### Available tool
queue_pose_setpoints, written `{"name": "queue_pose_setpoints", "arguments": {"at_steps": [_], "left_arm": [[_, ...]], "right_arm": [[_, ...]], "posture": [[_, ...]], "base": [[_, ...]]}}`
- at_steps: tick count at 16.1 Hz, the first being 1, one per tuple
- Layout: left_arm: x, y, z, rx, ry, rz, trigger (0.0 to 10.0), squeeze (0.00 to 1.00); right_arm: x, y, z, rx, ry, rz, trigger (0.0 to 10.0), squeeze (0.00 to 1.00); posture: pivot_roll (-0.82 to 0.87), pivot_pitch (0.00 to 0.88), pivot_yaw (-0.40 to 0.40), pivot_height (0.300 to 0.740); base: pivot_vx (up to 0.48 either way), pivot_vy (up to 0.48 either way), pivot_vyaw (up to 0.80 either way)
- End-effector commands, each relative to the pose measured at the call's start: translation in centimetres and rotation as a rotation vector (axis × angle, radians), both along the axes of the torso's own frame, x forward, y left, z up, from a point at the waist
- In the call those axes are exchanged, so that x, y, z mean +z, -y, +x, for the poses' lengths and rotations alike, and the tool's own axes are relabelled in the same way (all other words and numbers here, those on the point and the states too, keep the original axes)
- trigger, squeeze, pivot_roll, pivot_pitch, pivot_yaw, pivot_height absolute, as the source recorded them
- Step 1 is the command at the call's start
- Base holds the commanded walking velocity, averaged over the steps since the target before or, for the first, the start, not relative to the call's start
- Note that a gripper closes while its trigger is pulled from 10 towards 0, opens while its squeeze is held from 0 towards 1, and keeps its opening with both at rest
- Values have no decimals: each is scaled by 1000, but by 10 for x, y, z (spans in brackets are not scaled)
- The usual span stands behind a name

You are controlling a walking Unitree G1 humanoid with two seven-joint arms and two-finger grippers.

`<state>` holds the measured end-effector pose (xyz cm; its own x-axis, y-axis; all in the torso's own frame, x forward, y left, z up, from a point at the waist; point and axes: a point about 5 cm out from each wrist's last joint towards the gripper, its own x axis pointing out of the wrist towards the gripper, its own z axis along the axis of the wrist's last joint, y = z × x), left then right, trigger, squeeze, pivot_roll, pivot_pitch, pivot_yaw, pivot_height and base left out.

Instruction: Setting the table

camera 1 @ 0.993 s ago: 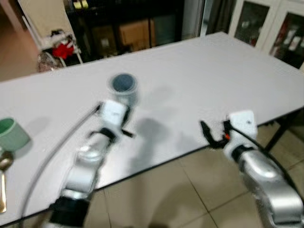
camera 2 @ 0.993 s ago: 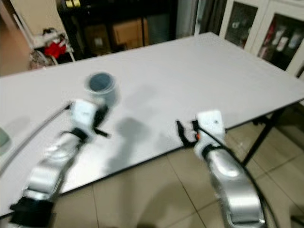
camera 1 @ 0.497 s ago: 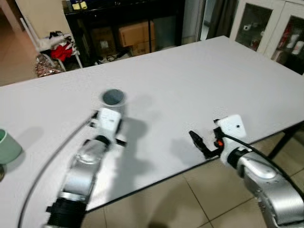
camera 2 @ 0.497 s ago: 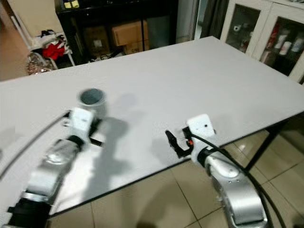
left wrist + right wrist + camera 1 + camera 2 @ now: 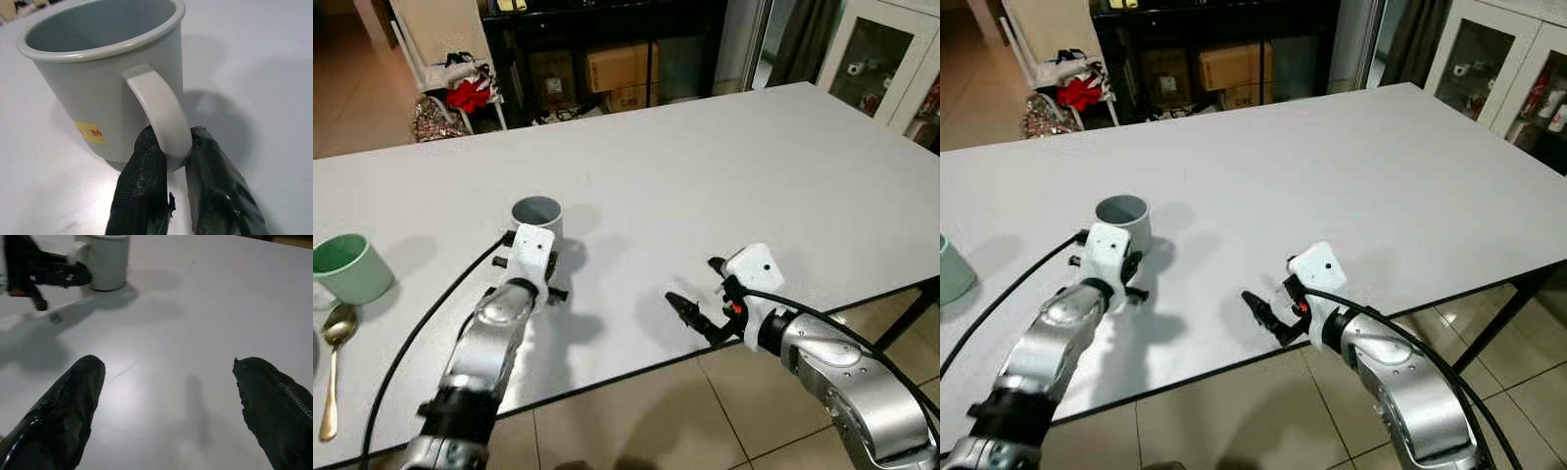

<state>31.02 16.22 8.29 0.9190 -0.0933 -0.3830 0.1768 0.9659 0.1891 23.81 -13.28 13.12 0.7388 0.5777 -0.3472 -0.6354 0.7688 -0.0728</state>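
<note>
Presently, eye views: grey mug upright on white tabletop, left of centre; green cup and spoon far left; open room right, near edge close. Left wrist: left claw pinches mug handle; mug on table. Right wrist: right claw spread wide, holding nothing.

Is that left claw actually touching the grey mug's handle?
Touching. In the left wrist view the left gripper has its two black fingers pressed against either side of the grey mug's handle, no gap visible.
</note>
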Motion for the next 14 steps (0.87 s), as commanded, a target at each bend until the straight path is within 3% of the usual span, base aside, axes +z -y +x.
{"name": "queue_pose_setpoints", "arguments": {"at_steps": [1,7,8,9,10,14], "left_arm": [[2,-2,3,10,5,-16,10000,0],[-5,10,11,-26,5,-139,10000,0],[-5,11,15,-35,8,-129,10000,353],[-5,10,18,-34,15,-121,10000,902],[-4,10,20,-39,21,-118,10000,1000],[3,8,18,-90,69,-111,10000,1000]], "right_arm": [[2,-3,2,26,3,2,10000,0],[5,-4,5,34,22,7,10000,0],[5,-5,5,35,24,7,10000,0],[5,-5,5,38,24,10,10000,0],[5,-5,4,43,25,14,10000,0],[10,-4,-1,71,-15,96,10000,0]], "posture": [[28,0,57,740],[27,0,51,740],[27,0,51,740],[26,0,52,740],[25,0,54,740],[29,0,56,740]], "base": [[0,0,0],[0,0,0],[0,0,0],[0,0,0],[0,0,0],[0,0,0]]}}
